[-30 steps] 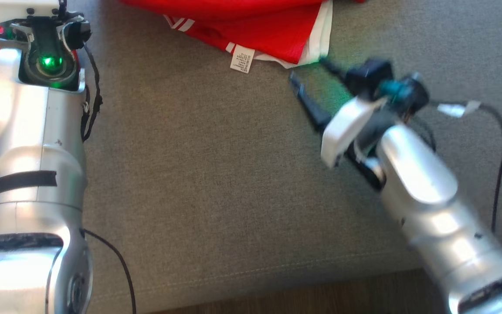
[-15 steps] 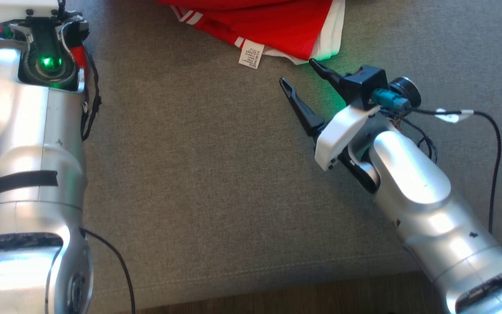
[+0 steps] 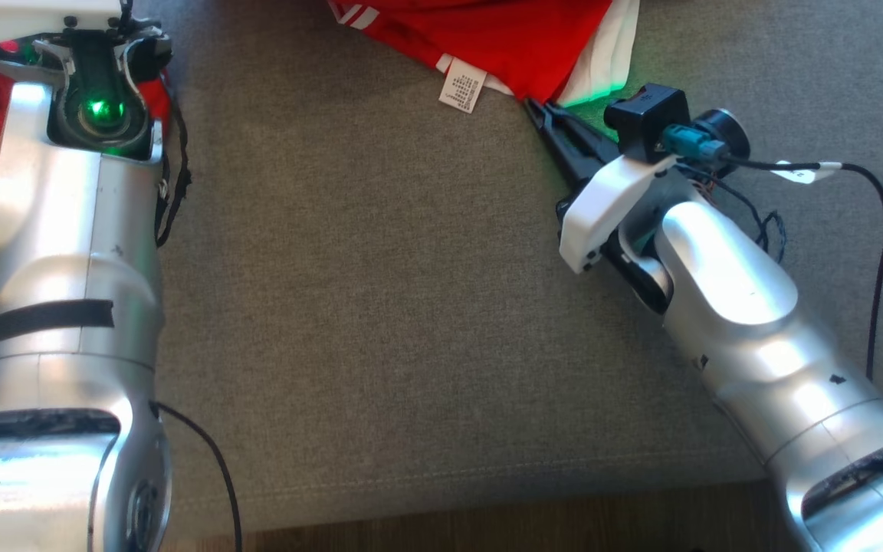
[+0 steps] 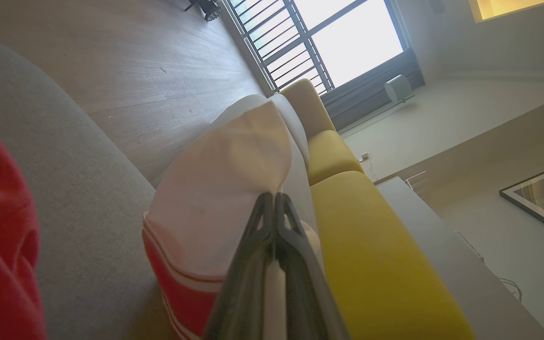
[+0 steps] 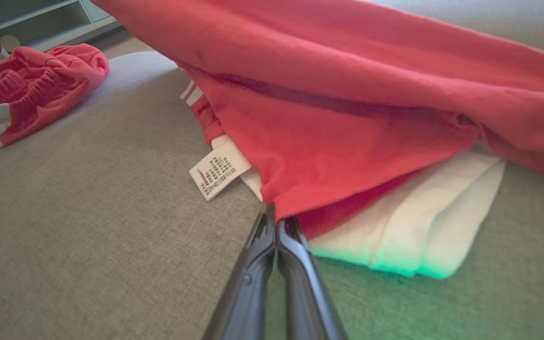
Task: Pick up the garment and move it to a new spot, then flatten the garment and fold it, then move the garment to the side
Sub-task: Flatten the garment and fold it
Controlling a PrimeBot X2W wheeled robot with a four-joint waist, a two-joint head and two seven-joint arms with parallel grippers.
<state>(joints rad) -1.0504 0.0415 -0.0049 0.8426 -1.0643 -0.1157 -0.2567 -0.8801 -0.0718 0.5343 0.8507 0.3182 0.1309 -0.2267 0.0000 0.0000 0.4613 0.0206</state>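
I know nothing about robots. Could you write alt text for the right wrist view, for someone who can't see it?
The right claw, two dark fingers shut, pinches the nearest corner of a red garment with a white panel, lying on a grey cushion. A white care label pokes out beside it; a red bundle lies further off.

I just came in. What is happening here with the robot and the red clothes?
A two-armed robot is handling clothing on a grey sofa cushion. Its right gripper is shut on a corner of a red garment with white trim, beside the care label. Its left gripper is shut on a white-and-red cloth; whether that belongs to the same garment I cannot tell. The garment lies rumpled, not yet flattened.
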